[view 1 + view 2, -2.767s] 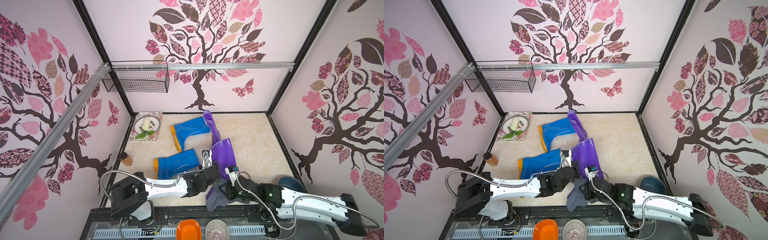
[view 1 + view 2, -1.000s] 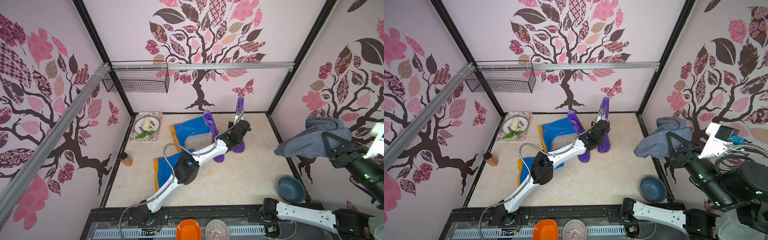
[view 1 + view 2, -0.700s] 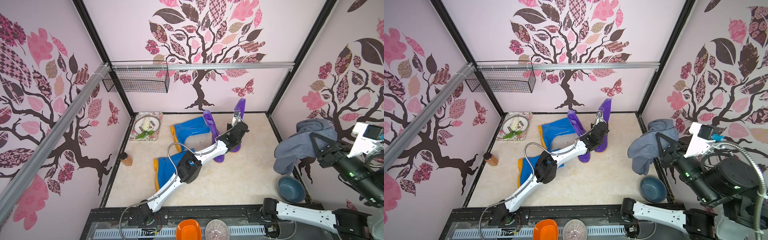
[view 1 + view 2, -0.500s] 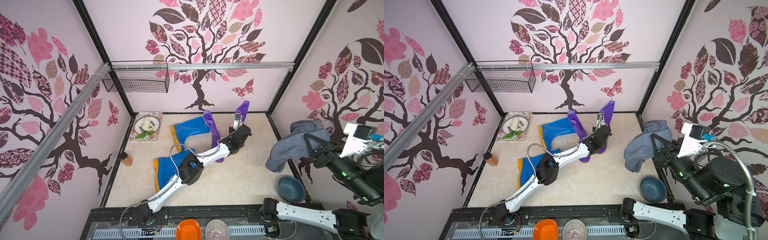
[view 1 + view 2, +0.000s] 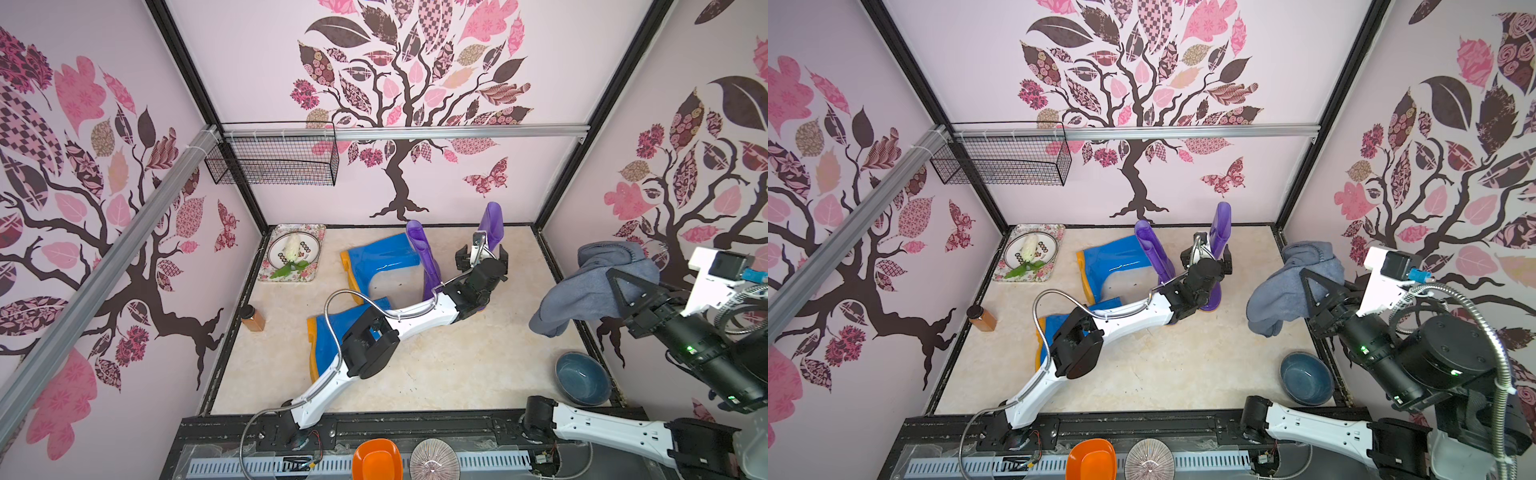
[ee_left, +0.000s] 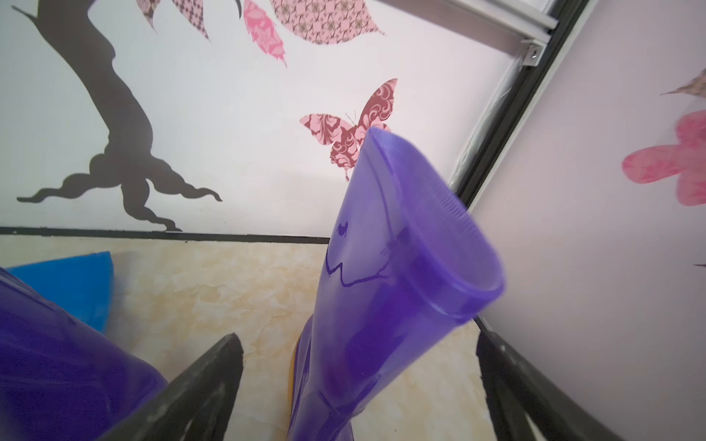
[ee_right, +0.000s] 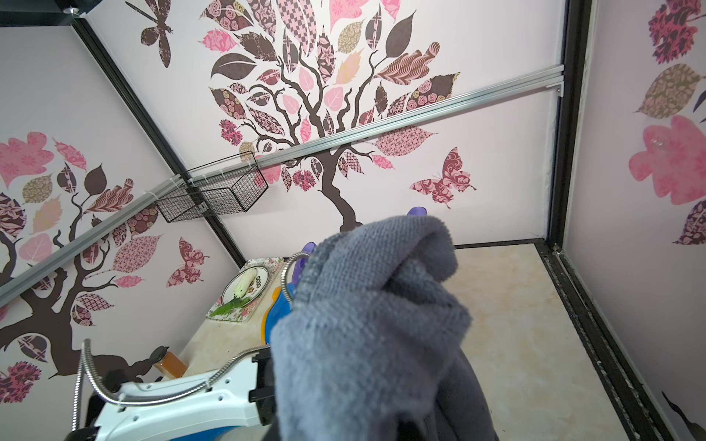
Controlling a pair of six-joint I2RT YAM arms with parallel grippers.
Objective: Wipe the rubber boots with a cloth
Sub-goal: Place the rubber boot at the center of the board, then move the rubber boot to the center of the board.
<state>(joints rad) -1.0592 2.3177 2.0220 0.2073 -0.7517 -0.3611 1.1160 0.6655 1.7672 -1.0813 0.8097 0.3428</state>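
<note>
Tallied in a top view. Blue boot [image 5: 382,259] at 11 o'clock and second blue boot [image 5: 322,349] toward 8 o'clock: two. Purple boot [image 5: 420,249] at 12 o'clock and second purple boot [image 5: 492,224] at 1 o'clock: two; four boots. One each is recorded of: grey cloth [image 5: 590,286] at 3 o'clock, floral tray [image 5: 309,273] at 10 o'clock, plate [image 5: 309,245] on it, amber jar [image 5: 253,319] at 9 o'clock, blue bowl [image 5: 582,380] at 4 o'clock, wire basket [image 5: 274,166], orange bowl [image 5: 376,461] and ribbed disc [image 5: 434,463] at 6 o'clock.
</note>
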